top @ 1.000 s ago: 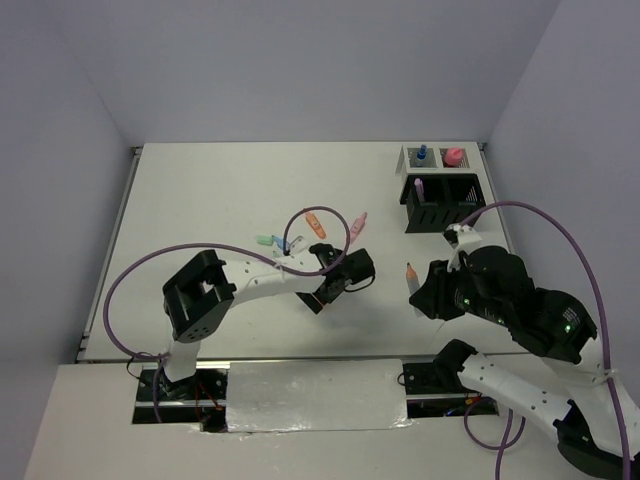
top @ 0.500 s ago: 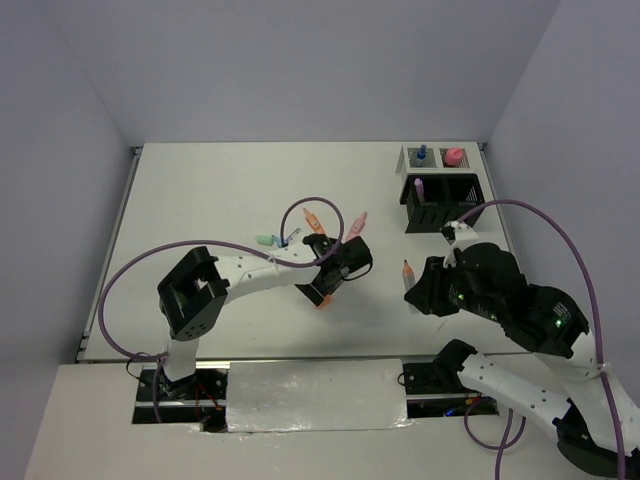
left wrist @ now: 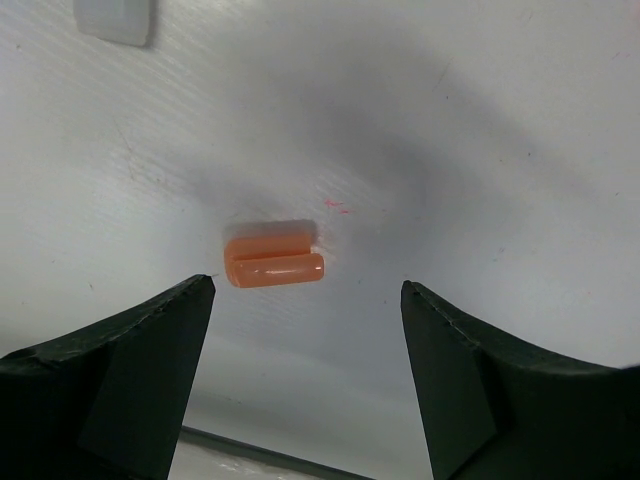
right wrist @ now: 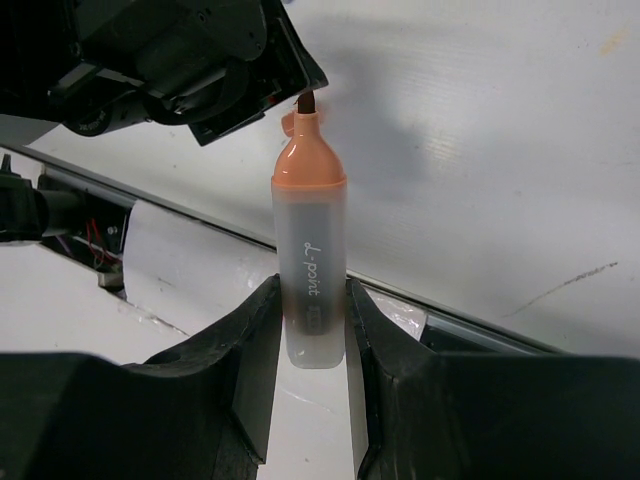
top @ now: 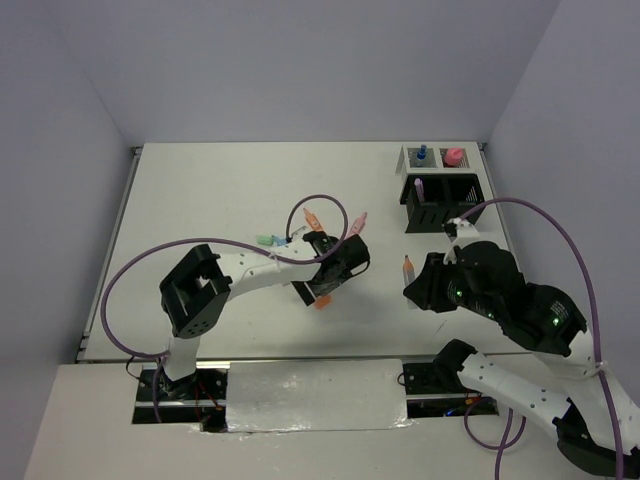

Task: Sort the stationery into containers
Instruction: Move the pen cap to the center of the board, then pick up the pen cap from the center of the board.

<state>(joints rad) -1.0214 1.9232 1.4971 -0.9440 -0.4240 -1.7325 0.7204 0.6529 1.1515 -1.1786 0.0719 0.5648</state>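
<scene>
An uncapped orange marker (right wrist: 310,250) is held in my right gripper (right wrist: 312,300), which is shut on its clear barrel; it shows from above as the marker (top: 408,268) left of the right gripper (top: 422,288). Its orange cap (left wrist: 273,263) lies flat on the table just beyond my left gripper (left wrist: 307,300), which is open and holds nothing. From above, the cap (top: 322,302) sits by the left gripper (top: 312,290). The black organiser (top: 445,212) holds a purple marker (top: 418,186). The white mesh tray (top: 437,163) holds a blue-capped bottle (top: 422,153) and a pink item (top: 455,155).
Loose on the table behind the left arm lie an orange marker (top: 313,218), a pink marker (top: 357,222), a green marker (top: 265,240) and a bluish one (top: 295,235). A purple cable (top: 320,200) loops over them. The left arm (right wrist: 180,50) is close to the left of the held marker.
My left gripper has turned slightly over the orange cap, still open. My right gripper has carried the orange marker a little farther from the near edge.
</scene>
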